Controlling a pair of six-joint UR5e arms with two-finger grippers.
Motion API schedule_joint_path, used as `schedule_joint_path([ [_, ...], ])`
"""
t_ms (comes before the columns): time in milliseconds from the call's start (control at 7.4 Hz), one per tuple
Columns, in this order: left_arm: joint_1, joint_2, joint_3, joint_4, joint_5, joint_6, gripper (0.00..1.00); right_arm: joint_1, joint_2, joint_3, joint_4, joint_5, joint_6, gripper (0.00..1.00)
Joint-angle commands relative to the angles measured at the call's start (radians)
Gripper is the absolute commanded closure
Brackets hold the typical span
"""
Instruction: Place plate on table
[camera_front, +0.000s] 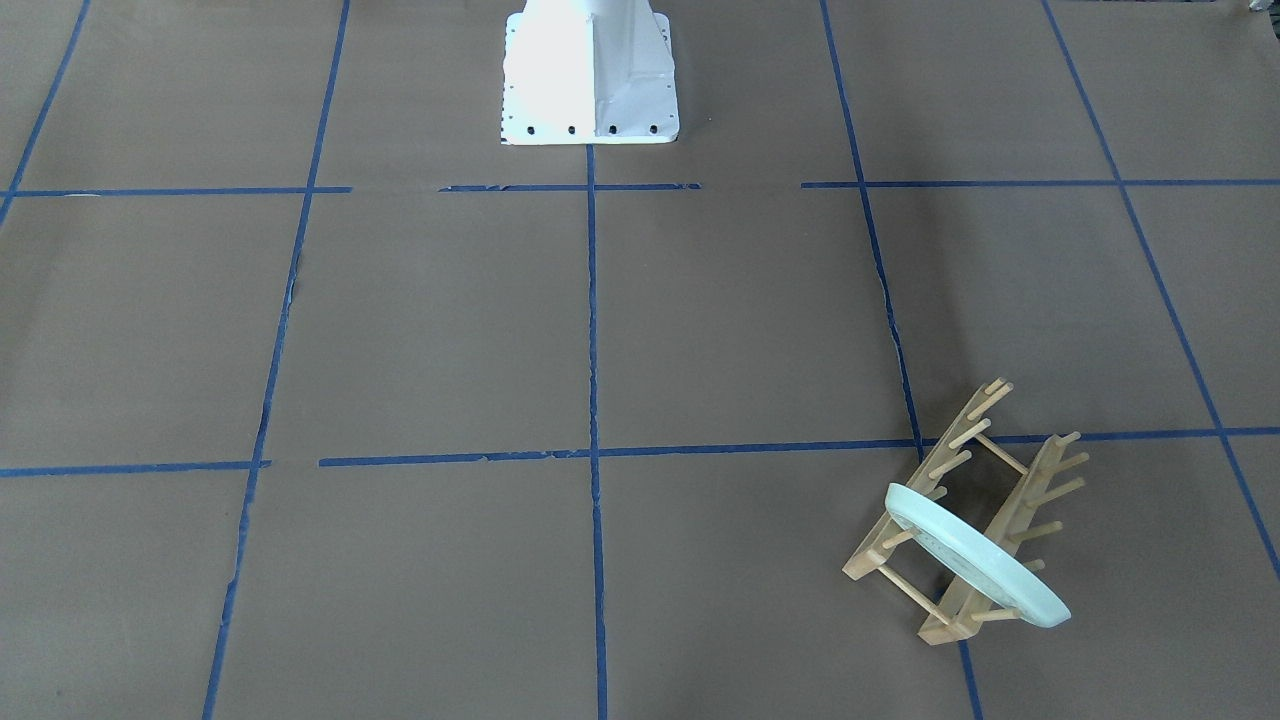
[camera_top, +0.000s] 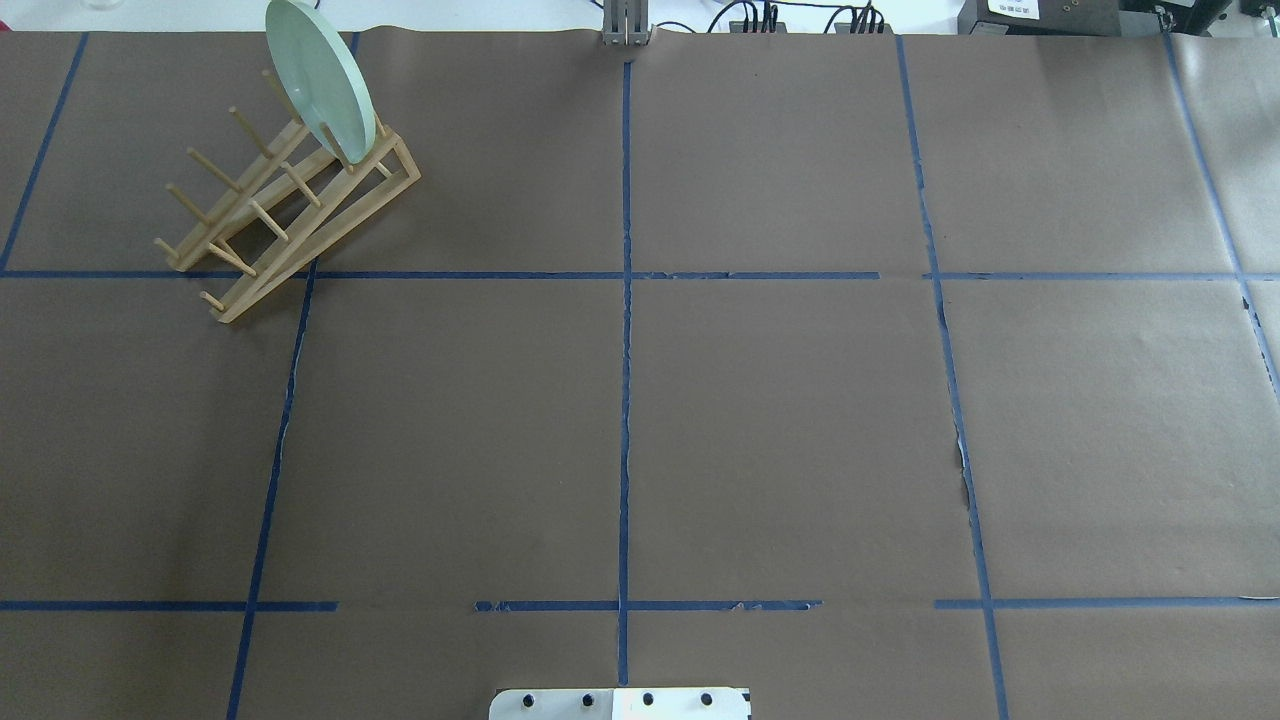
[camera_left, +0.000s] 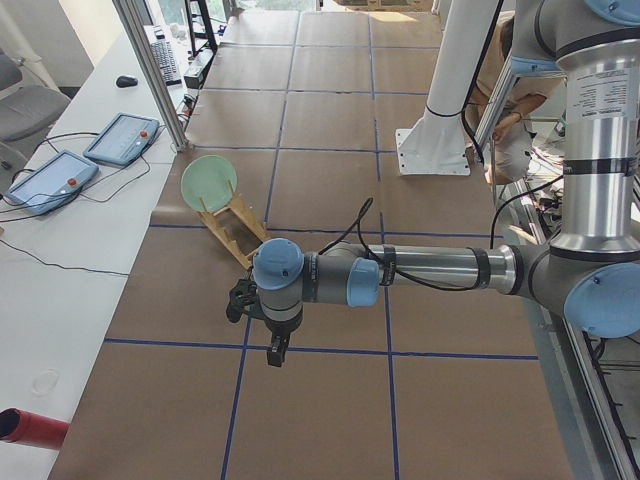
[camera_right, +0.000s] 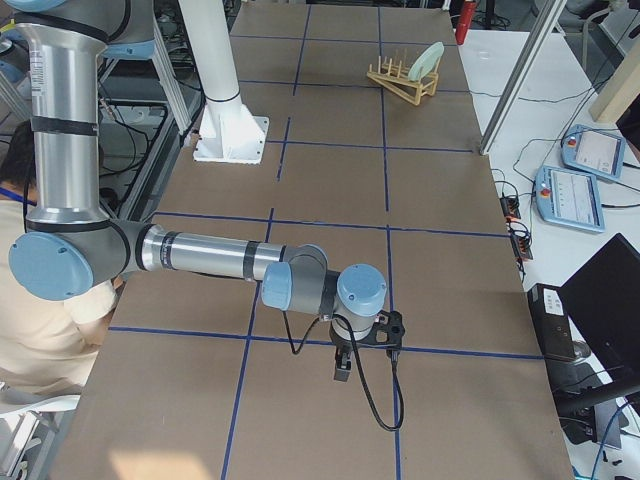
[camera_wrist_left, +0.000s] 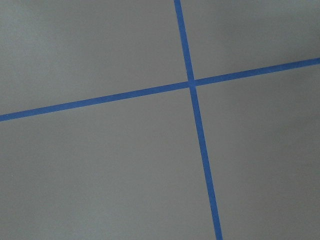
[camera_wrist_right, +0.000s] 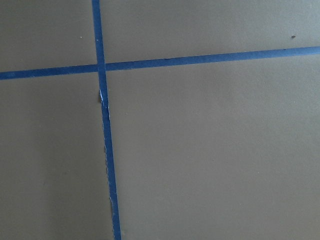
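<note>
The pale mint-green plate stands on edge in the wooden peg rack at the table's far left corner. It also shows in the front-facing view, the exterior left view and the exterior right view. My left gripper hangs over the brown paper, well short of the rack, and shows only from the side; I cannot tell if it is open. My right gripper hangs over the far end of the table, far from the plate; I cannot tell its state. Both wrist views show only paper and blue tape.
The table is covered in brown paper with a blue tape grid. The white robot pedestal stands at the robot's edge. Two control tablets and a metal post lie past the table's far side. A person sits behind the robot.
</note>
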Motion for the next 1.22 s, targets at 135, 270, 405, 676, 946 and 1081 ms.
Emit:
schedule_joint_path([
  [135, 0.0, -0.001, -0.018, -0.002, 0.009, 0.002, 0.0, 0.0, 0.0, 0.0, 0.0, 0.0, 0.0, 0.0],
  [270, 0.0, -0.006, -0.018, -0.002, 0.009, 0.002, 0.0, 0.0, 0.0, -0.001, 0.0, 0.0, 0.0, 0.0],
  [405, 0.0, -0.051, -0.015, -0.002, 0.009, -0.007, 0.0, 0.0, 0.0, -0.001, 0.0, 0.0, 0.0, 0.0],
  [676, 0.002, -0.17, -0.004, -0.008, 0.008, -0.005, 0.0, 0.0, 0.0, 0.0, 0.0, 0.0, 0.0, 0.0],
  [946, 0.006, -0.303, 0.055, -0.041, -0.021, -0.03, 0.0, 0.0, 0.0, 0.0, 0.0, 0.0, 0.0, 0.0],
  [1081, 0.008, -0.311, 0.051, -0.079, -0.187, -0.29, 0.0, 0.0, 0.0, 0.0, 0.0, 0.0, 0.0, 0.0],
])
